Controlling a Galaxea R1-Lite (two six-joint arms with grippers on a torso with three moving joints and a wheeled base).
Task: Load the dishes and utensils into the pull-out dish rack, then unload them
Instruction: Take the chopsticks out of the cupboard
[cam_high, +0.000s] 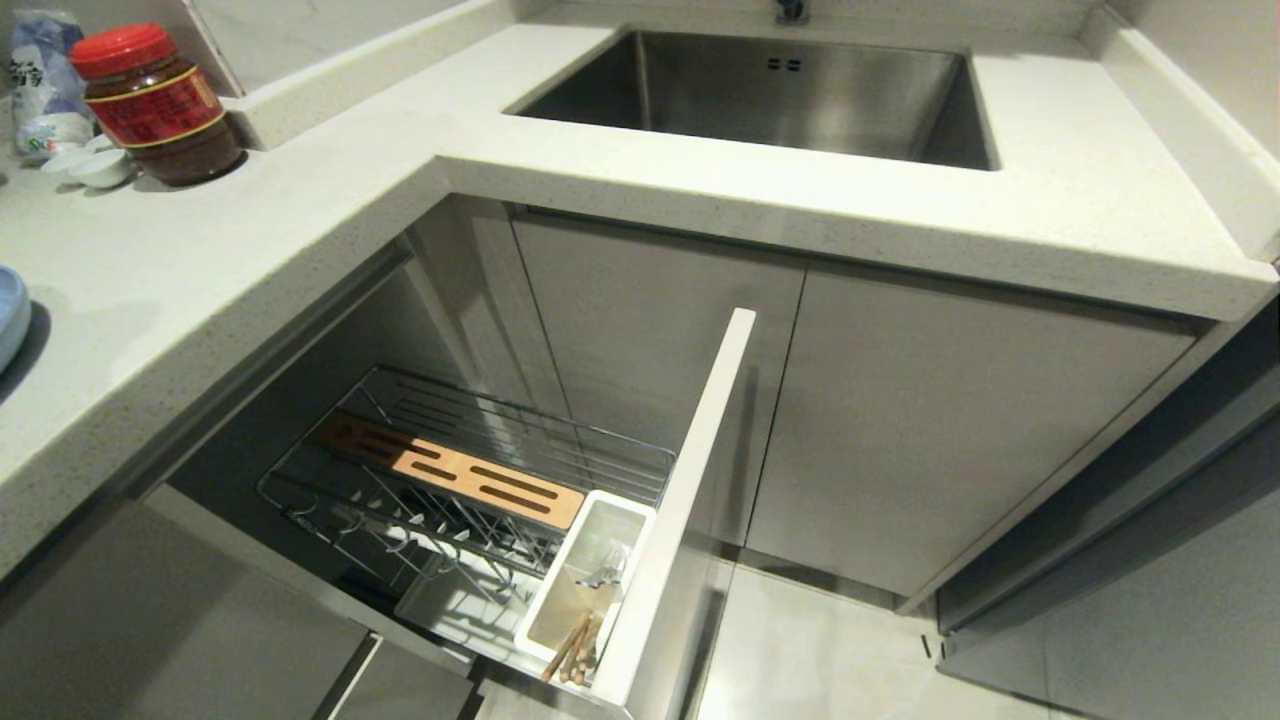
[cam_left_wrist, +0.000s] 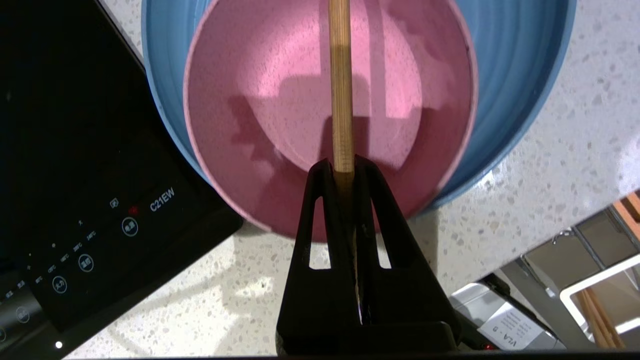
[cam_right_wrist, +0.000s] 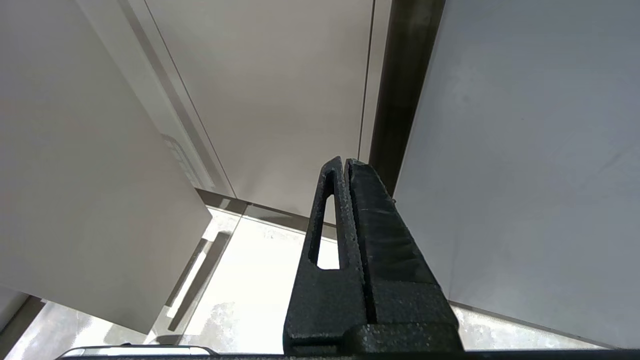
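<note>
My left gripper is shut on a slim light-wood chopstick that sticks out over the pink bowl. The bowl sits inside the light-blue plate on the speckled counter; in the head view only the plate's edge shows, at far left. The pull-out dish rack stands pulled out below the counter, its prongs bare. Its white utensil bin holds the silver fork and wooden chopsticks. My right gripper is shut on nothing, parked low before the cabinet doors.
A black induction cooktop lies right beside the plate. The steel sink is set in the counter at the back. A red-lidded jar and small white saucers stand far left. The rack's white front panel juts out over the floor.
</note>
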